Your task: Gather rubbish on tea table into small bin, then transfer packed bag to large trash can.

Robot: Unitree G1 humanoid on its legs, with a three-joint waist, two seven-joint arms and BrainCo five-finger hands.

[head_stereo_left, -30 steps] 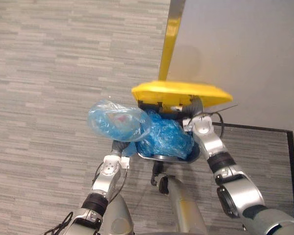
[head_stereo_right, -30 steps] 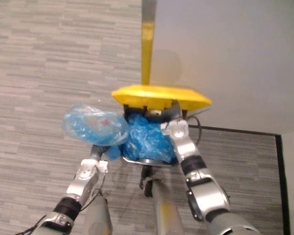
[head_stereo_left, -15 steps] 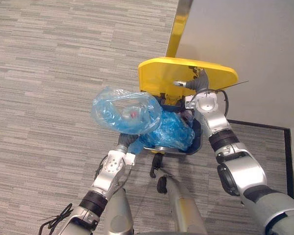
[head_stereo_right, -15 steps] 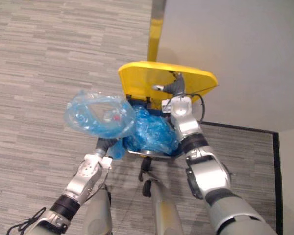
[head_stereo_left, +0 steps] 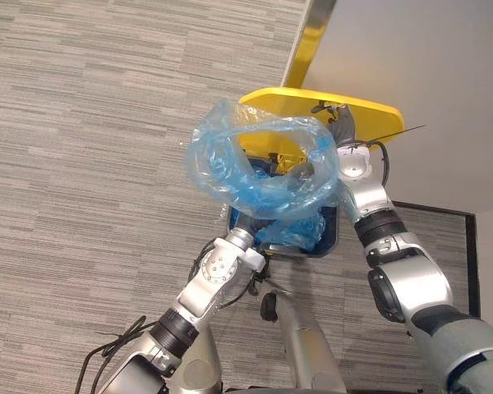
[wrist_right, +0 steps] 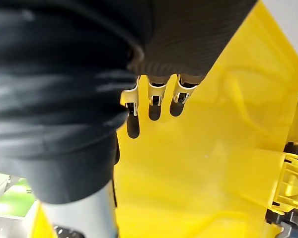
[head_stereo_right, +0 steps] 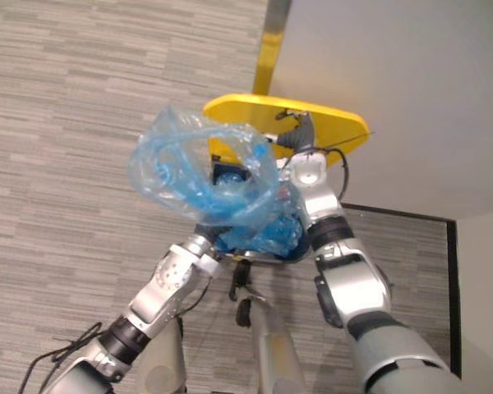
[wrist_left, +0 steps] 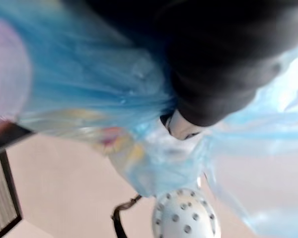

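As right hand (head_stereo_left: 342, 131) props yellow lid (head_stereo_left: 363, 108), left hand (wrist_left: 211, 74) clutches blue bag (head_stereo_left: 255, 187).

My L hand (wrist_left: 213, 69), dark cover up close, pinches bunched blue bag (wrist_left: 89, 94); white perforated dome (wrist_left: 186, 218) beyond, pale wall (wrist_left: 64, 198) bkgd.

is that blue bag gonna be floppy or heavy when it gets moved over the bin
Probably floppy: the blue bag sags in crumpled folds and bunches where the left hand holds it. Likely light for its size: it balloons out, see-through, with little visible inside. It may drape over the bin rim rather than drop cleanly.
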